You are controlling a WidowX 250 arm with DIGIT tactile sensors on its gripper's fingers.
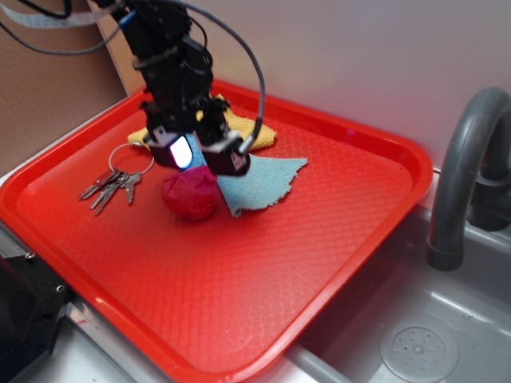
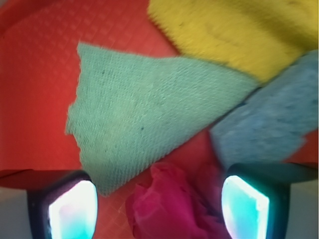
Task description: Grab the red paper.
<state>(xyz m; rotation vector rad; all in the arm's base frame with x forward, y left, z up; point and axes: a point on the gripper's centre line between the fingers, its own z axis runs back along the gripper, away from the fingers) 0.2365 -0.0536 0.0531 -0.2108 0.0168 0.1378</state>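
Observation:
The red paper (image 1: 191, 195) is a crumpled dark crimson ball lying on the red tray (image 1: 239, 287), just left of the light blue cloth (image 1: 263, 182). My gripper (image 1: 206, 156) hangs just above and behind the ball, jaws open. In the wrist view the paper (image 2: 172, 206) sits low between the two glowing pads (image 2: 73, 211), nearer the right pad, with a gap on the left side. The gripper (image 2: 158, 209) holds nothing.
A set of keys (image 1: 116, 182) on a ring lies left of the ball. A yellow cloth (image 1: 243, 128) and a blue sponge (image 2: 271, 122) lie behind the gripper. A grey faucet (image 1: 467, 159) and sink (image 1: 415, 343) are at the right.

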